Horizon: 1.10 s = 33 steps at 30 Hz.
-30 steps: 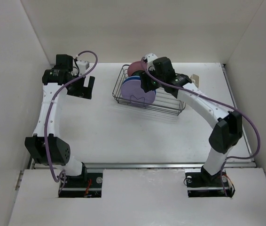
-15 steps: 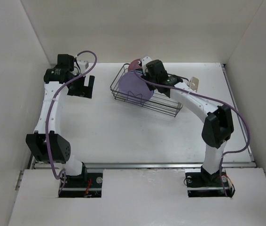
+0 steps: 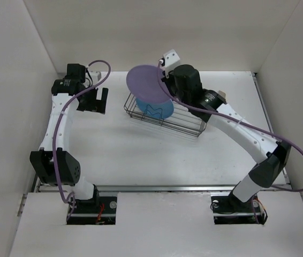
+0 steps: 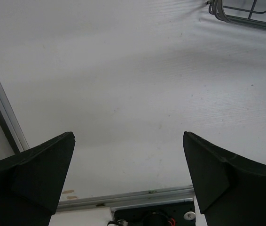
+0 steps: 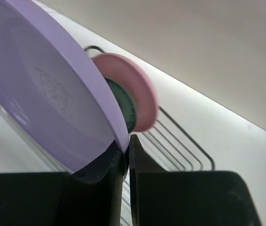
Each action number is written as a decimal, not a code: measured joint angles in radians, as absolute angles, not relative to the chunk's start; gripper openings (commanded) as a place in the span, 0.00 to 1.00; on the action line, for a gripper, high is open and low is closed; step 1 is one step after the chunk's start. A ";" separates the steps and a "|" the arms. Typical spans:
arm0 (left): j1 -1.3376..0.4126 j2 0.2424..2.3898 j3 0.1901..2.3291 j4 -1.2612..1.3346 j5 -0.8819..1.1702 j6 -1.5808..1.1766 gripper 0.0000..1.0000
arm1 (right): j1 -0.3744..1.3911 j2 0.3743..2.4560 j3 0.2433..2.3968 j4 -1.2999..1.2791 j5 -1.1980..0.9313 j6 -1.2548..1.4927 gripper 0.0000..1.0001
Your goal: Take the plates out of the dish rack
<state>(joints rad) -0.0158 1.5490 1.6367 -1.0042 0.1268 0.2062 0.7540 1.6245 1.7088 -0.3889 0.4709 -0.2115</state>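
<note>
**Lavender plate up out of the dish rack since a second ago**

Raised by the right arm, the lavender plate [image 3: 149, 82] now hangs over the left end of the dish rack [image 3: 186, 122], where a second ago it stood on edge among the wires. The right end effector [image 5: 127, 150] is clamped on its rim, one finger on each face. The plate is tipped so that its broad face shows to the top camera as a wide oval, with the gripped edge towards the right.

The rack lies on the worktop [image 3: 141, 155], its long axis slanting from far left to near right. A blue plate [image 3: 154, 108] stands upright at its left end. In the right wrist view a pink plate [image 5: 133, 89] and a teal one [image 5: 126, 106] stand on edge behind the lavender plate.

The left end effector [image 4: 127, 136] hangs over bare worktop left of the rack, fingers wide apart and holding nothing.
</note>
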 measured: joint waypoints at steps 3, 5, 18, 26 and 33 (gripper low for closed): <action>-0.016 1.549 1.636 -0.991 0.110 0.188 1.00 | 0.787 1.614 1.715 -0.393 0.377 -0.197 0.00; -0.016 1.547 1.636 -0.975 0.080 0.172 1.00 | 0.802 1.637 1.718 -0.421 0.239 -0.174 0.00; 0.033 1.528 1.629 -0.931 -0.064 0.093 1.00 | 0.833 2.178 1.736 -0.594 -0.381 0.018 0.00; 0.033 1.528 1.597 -0.938 -0.125 0.082 1.00 | 0.833 2.193 1.799 -0.630 -0.342 0.078 0.62; 0.033 1.528 1.596 -0.939 -0.152 0.080 1.00 | 0.832 2.143 1.819 -0.662 -0.267 0.076 0.78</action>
